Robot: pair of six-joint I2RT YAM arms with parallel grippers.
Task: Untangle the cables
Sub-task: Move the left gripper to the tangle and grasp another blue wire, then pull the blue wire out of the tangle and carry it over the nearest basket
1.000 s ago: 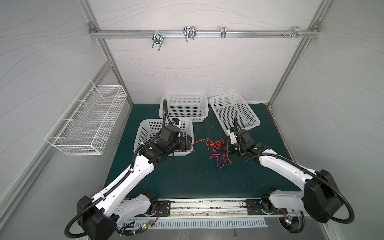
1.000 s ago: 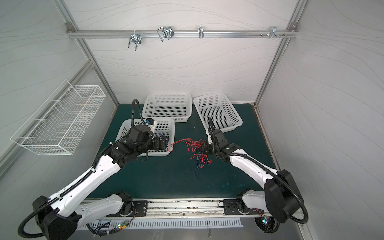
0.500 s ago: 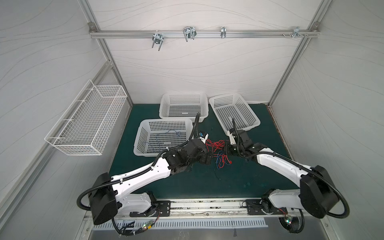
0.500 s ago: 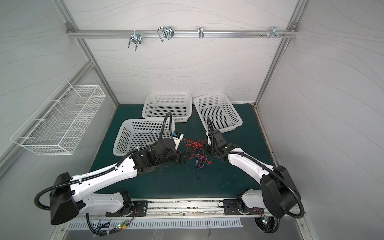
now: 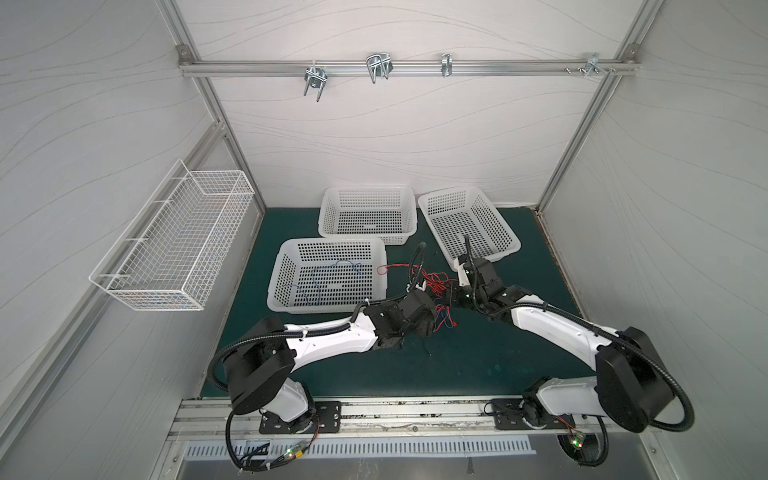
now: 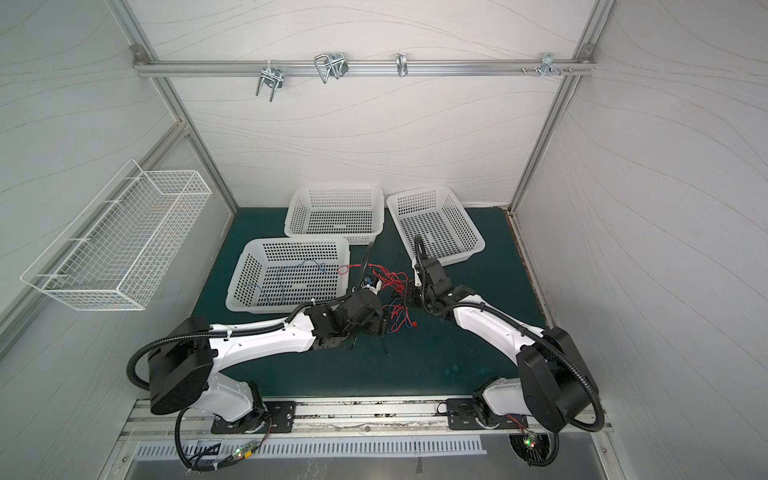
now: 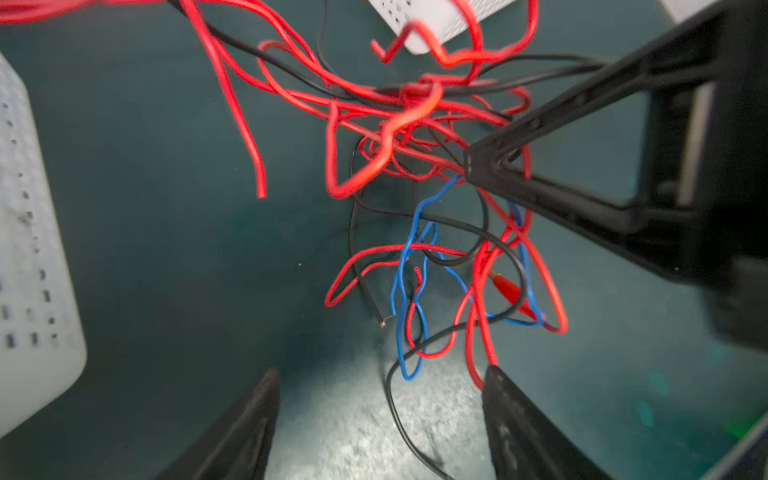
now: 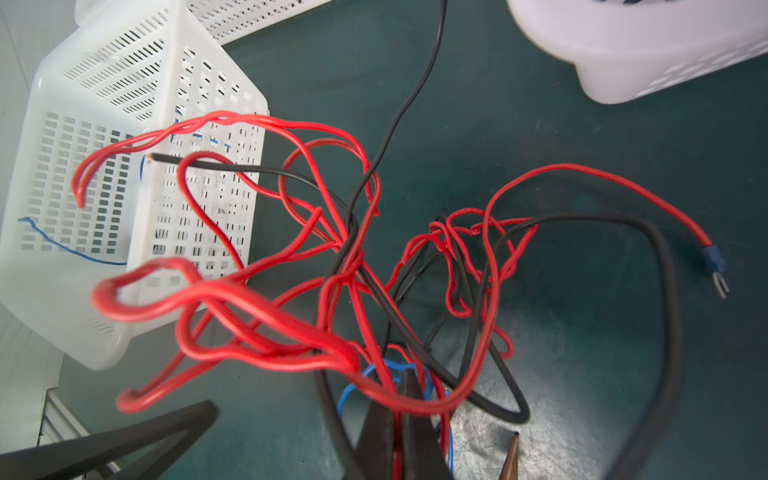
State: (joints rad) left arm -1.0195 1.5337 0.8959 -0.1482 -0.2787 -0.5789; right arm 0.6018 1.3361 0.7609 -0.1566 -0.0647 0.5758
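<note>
My right gripper is closed tight on the knot of the cables, near the middle of the worktop. My left gripper stands open beside it, empty. They seem light, limp and springy, so I would pinch one loose end - not the knot.

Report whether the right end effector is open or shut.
Shut: the right end effector has its jaws pressed together, pinching strands of the cables.
</note>
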